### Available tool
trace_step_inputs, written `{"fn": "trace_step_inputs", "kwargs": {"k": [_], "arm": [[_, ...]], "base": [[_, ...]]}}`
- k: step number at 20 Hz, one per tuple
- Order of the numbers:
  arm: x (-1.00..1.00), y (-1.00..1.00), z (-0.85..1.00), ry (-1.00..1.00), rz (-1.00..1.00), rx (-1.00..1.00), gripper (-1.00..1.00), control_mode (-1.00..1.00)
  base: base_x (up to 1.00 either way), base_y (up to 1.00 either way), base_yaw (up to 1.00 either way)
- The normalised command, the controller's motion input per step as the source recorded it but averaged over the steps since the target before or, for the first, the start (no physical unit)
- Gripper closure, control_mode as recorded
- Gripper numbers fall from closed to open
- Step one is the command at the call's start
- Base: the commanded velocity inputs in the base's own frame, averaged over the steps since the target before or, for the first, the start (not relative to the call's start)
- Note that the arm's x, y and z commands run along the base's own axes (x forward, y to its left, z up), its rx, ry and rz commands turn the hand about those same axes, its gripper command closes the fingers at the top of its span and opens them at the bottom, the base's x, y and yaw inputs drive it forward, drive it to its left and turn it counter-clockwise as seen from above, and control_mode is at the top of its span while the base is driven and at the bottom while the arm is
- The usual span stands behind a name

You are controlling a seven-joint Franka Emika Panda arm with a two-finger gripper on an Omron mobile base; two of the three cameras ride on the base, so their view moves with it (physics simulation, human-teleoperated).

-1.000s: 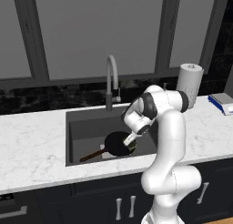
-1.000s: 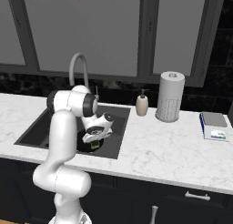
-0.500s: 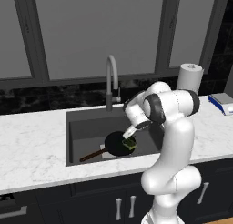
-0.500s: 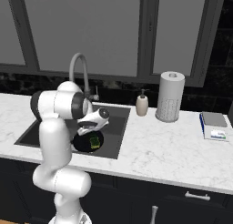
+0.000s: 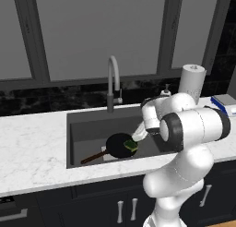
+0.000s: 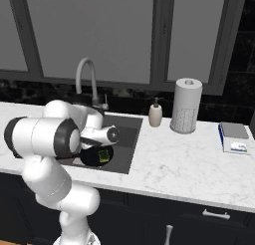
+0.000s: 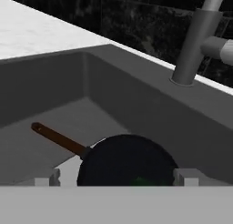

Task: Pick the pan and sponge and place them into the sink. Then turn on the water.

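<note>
From the left base view, the pan [image 5: 120, 145] is lying in the sink [image 5: 85, 129] with the sponge [image 5: 131, 145] sitting on its right rim; open basin floor is showing to the left. From the right base view, the soap bottle [image 6: 155, 114] and paper towel roll [image 6: 186, 106] are standing on the marble tabletop [image 6: 189, 159]. In the hand view, the pincer [image 7: 117, 178] is hanging spread wide and pinching nothing above the pan, with the faucet [image 7: 195, 41] rising behind.
</note>
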Motion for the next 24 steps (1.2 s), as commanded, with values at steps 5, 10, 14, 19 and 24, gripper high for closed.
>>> {"fn": "trace_step_inputs", "kwargs": {"k": [5, 10, 14, 19, 24], "arm": [[0.0, -0.18, 0.99, -0.17, 0.01, 0.13, -1.0, -1.0], [0.0, -0.18, 0.85, -0.13, 0.05, 0.17, -1.0, -1.0], [0.04, -0.09, 0.59, -0.06, 0.08, 0.18, -1.0, -1.0], [0.37, -0.01, 0.29, -0.02, 0.05, 0.14, -1.0, -1.0], [0.53, 0.0, 0.03, -0.1, 0.01, 0.07, -1.0, -1.0]], "base": [[0.0, 0.0, 0.0], [0.0, 0.0, 0.0], [0.0, 0.0, 0.0], [0.0, 0.0, 0.0], [0.0, 0.0, 0.0]]}}
